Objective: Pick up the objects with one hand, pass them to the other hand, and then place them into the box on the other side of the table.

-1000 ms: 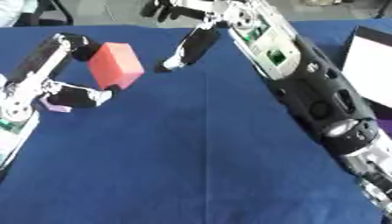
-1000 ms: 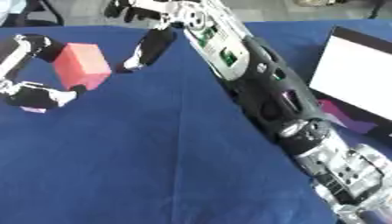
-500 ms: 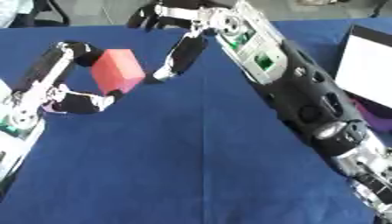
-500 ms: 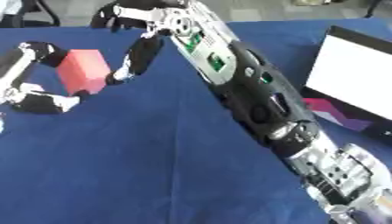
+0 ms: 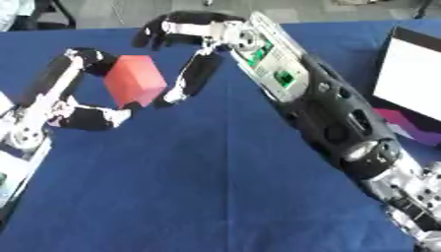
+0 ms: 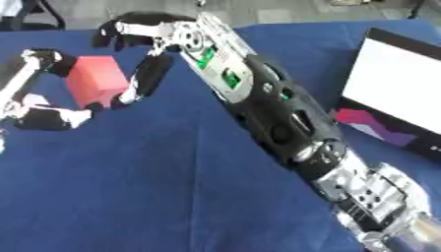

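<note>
Red block (image 5: 134, 86) sits pinched in my left robot hand (image 5: 65, 106); my right robot hand's (image 5: 191, 54) open fingers are near it.

White box (image 5: 417, 78) cut off at right edge

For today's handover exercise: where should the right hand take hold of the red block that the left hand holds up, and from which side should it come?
Grip the red block across its bare right and upper faces, coming from the robot's right. The left hand wraps its left and lower sides; the right hand already has a finger at that free edge.
</note>
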Robot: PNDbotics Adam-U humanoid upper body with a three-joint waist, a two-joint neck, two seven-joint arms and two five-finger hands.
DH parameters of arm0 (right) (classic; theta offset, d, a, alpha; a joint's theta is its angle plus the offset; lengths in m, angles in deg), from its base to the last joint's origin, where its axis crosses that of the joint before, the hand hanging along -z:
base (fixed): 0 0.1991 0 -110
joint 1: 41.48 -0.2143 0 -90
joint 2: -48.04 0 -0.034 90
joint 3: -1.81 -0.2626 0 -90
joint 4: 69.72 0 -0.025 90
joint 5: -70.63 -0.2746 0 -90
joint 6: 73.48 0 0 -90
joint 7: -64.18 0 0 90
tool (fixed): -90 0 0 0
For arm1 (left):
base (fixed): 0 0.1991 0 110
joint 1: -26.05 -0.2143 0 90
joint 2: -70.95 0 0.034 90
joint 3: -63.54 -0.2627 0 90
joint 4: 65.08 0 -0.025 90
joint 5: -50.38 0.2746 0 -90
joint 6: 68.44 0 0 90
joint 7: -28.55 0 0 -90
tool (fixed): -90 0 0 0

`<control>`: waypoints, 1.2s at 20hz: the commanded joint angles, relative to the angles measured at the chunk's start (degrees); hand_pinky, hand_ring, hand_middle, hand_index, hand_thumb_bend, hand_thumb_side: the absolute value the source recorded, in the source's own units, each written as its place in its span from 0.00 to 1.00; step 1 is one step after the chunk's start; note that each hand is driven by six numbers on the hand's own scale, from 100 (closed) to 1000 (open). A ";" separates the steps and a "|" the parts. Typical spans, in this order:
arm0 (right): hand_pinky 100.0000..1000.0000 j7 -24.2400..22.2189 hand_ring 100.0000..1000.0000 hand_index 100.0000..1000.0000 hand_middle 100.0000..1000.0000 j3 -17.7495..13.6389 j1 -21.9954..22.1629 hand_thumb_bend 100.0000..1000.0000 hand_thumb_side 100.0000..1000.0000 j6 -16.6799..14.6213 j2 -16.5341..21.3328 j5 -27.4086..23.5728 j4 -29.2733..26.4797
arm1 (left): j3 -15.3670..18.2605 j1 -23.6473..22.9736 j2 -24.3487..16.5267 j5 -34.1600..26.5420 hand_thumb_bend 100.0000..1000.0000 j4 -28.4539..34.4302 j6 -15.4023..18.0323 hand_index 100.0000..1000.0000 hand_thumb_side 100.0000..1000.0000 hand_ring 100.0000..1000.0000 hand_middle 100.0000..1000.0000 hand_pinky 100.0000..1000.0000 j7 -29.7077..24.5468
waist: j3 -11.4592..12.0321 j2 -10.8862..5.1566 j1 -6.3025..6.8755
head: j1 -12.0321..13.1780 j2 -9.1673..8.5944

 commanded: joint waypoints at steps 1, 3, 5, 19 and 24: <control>0.89 0.36 0.85 0.87 0.85 -0.06 -0.88 0.48 0.14 -0.33 -0.27 0.17 -0.11 | 0.08 1.11 -0.68 -0.70 0.17 1.64 0.79 0.38 0.03 0.58 0.47 0.71 -0.24 | 0.17 -1.83 -0.69 | -0.22 -0.06; 0.89 0.67 0.84 0.87 0.85 0.03 -0.85 0.48 0.14 -0.30 -0.43 0.01 0.11 | -0.02 1.21 -0.55 -0.94 0.17 1.86 0.90 0.38 0.03 0.58 0.47 0.71 -0.45 | 0.26 -1.80 -0.72 | -0.26 -0.06; 0.89 1.16 0.84 0.86 0.84 0.00 -0.76 0.47 0.13 -0.15 -0.50 -0.24 0.33 | -0.16 1.28 -0.48 -1.12 0.17 2.05 1.06 0.38 0.03 0.58 0.47 0.71 -0.70 | 0.31 -1.76 -0.75 | -0.27 -0.06; 0.86 8.14 0.69 0.52 0.43 -0.09 -0.45 0.05 0.00 3.27 -0.41 -5.90 0.49 | -0.41 1.16 -0.03 -1.88 0.19 2.04 1.02 0.40 0.03 0.57 0.47 0.71 -0.30 | 0.36 -1.63 -0.65 | -0.38 -0.06; 0.85 8.36 0.65 0.45 0.36 0.13 -0.40 0.07 0.00 3.45 0.09 -7.37 0.24 | -0.21 1.02 -0.08 -2.75 0.33 1.69 0.36 0.51 0.08 0.59 0.52 0.72 1.28 | 0.28 -1.66 -0.63 | -0.56 -0.06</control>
